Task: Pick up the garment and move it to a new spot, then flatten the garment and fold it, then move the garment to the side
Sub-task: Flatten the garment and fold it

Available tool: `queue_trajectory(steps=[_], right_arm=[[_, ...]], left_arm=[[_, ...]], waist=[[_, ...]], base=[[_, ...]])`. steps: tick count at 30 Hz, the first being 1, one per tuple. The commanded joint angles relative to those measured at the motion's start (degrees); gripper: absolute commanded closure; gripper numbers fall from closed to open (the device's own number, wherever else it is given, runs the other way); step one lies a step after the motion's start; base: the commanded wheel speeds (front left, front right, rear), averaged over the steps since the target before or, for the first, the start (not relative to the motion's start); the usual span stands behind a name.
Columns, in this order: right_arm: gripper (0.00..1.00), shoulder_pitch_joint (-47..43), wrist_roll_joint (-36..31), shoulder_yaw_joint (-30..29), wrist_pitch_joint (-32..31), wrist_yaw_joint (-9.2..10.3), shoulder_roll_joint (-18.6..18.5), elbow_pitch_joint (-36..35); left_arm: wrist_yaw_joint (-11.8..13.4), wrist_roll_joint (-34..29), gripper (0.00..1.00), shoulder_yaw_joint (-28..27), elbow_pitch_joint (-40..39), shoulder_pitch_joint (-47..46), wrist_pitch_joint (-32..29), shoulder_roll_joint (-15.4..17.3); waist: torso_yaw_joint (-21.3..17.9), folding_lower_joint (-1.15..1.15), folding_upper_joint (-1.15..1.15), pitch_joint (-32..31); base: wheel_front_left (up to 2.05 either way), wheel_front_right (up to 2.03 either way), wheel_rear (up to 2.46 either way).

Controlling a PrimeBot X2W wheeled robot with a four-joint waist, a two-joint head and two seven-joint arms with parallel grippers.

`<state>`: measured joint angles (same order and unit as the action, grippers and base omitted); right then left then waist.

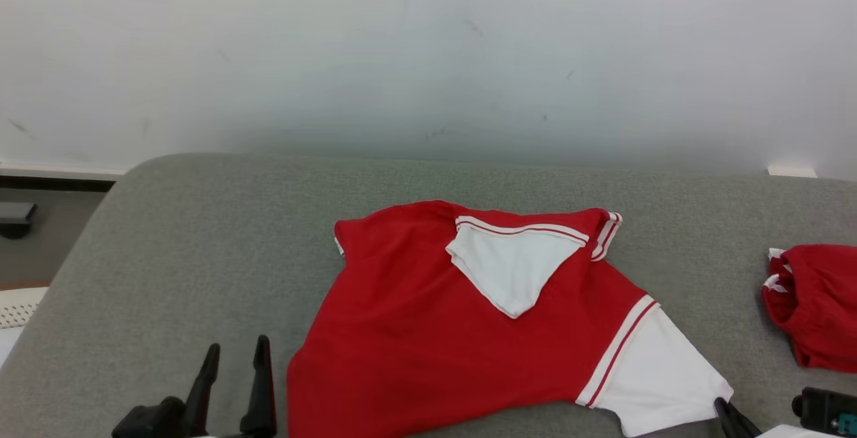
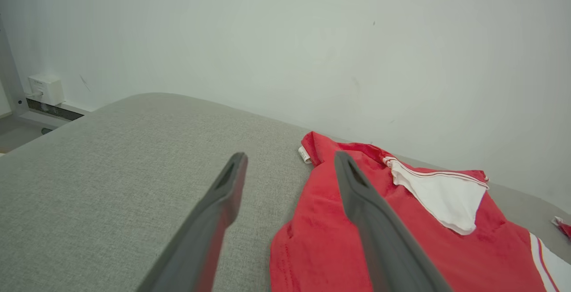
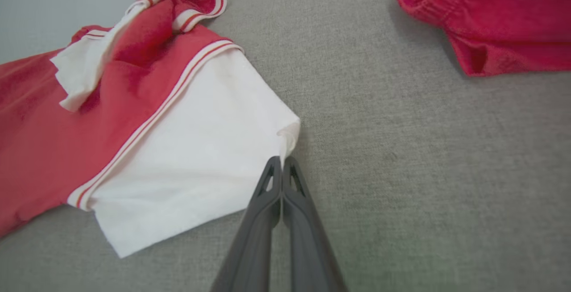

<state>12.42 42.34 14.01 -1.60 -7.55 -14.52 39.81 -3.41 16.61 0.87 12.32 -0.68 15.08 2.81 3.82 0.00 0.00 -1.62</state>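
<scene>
The garment (image 1: 415,331) is a red shirt with white sleeves and red-striped trim, spread on the grey padded surface (image 1: 201,244) with its collar area folded over. My right gripper (image 3: 282,161) is shut, its tips pinching the outer corner of the white sleeve (image 3: 192,149), which lifts slightly at the pinch. In the head view that gripper (image 1: 723,406) sits at the sleeve's lower right corner. My left gripper (image 1: 234,351) stands open just left of the shirt's hem, holding nothing. From the left wrist, the left gripper (image 2: 290,156) points past the shirt's (image 2: 312,229) left edge.
A second red garment (image 1: 817,304), bunched up, lies at the far right, also seen as a red bundle (image 3: 504,15) beyond the right fingers. A white wall rises right behind the surface. The surface's rounded left edge (image 1: 80,244) drops to the floor.
</scene>
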Motion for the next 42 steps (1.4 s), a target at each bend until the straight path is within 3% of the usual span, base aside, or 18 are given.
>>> queue_trajectory(steps=[1,2,3,9,14,24,30,37,42], right_arm=[[0.87,-2.6,-0.4,-1.3,-0.8,0.15,0.6,-1.7],[0.53,-3.5,-0.5,-2.1,-1.2,0.15,1.1,-2.4],[0.00,-4.3,-0.8,-3.0,-1.2,0.15,1.3,-2.9],[0.00,-5.6,-3.3,-7.5,0.8,0.15,3.1,-6.5],[0.00,-5.4,-6.2,-9.9,4.6,0.15,3.2,-14.4],[0.00,-5.9,-13.6,-7.0,15.7,0.15,2.5,-29.7],[0.00,-8.6,-19.0,-7.8,16.7,0.15,2.6,-32.2],[0.00,-12.1,-20.1,-10.3,16.8,0.15,5.7,-33.0],[0.00,-11.0,-20.5,-10.1,16.8,0.15,4.7,-33.1]], left_arm=[[0.3,0.0,0.00,0.0,-0.2,0.9,0.1,0.2],[0.3,0.1,0.00,0.1,-0.3,0.9,0.1,0.2],[0.2,0.1,0.00,0.2,-0.3,0.7,0.1,0.2],[0.3,0.4,0.00,0.2,-0.1,0.1,0.1,0.2],[-0.3,0.1,0.00,-1.0,-2.1,-1.0,0.1,0.2],[-0.9,-0.2,0.00,-2.3,-6.2,-2.8,0.1,0.2],[-0.2,-5.3,0.00,-1.2,-3.7,-2.1,0.1,0.2],[0.0,-5.0,0.00,-1.0,-1.9,-0.4,0.1,0.2],[0.2,-5.0,0.00,-0.9,-2.1,-0.4,0.1,0.2]], waist=[[-1.0,0.00,0.00,0.3],[-1.4,0.00,0.00,0.4],[-1.6,0.00,0.00,0.4],[-2.6,0.00,0.00,0.2],[-2.9,0.00,0.00,-0.3],[-2.9,0.00,0.00,-0.8],[-2.9,0.00,0.00,-0.7],[-3.2,0.00,0.00,0.0],[-3.4,0.00,0.00,0.2]], base=[[0.00,0.00,0.00],[0.00,0.00,0.00],[0.00,0.00,0.00],[0.00,0.00,0.00],[0.00,0.00,0.00],[0.00,0.00,0.00],[0.00,0.00,0.00],[0.00,0.00,0.00],[0.00,0.00,0.00]])
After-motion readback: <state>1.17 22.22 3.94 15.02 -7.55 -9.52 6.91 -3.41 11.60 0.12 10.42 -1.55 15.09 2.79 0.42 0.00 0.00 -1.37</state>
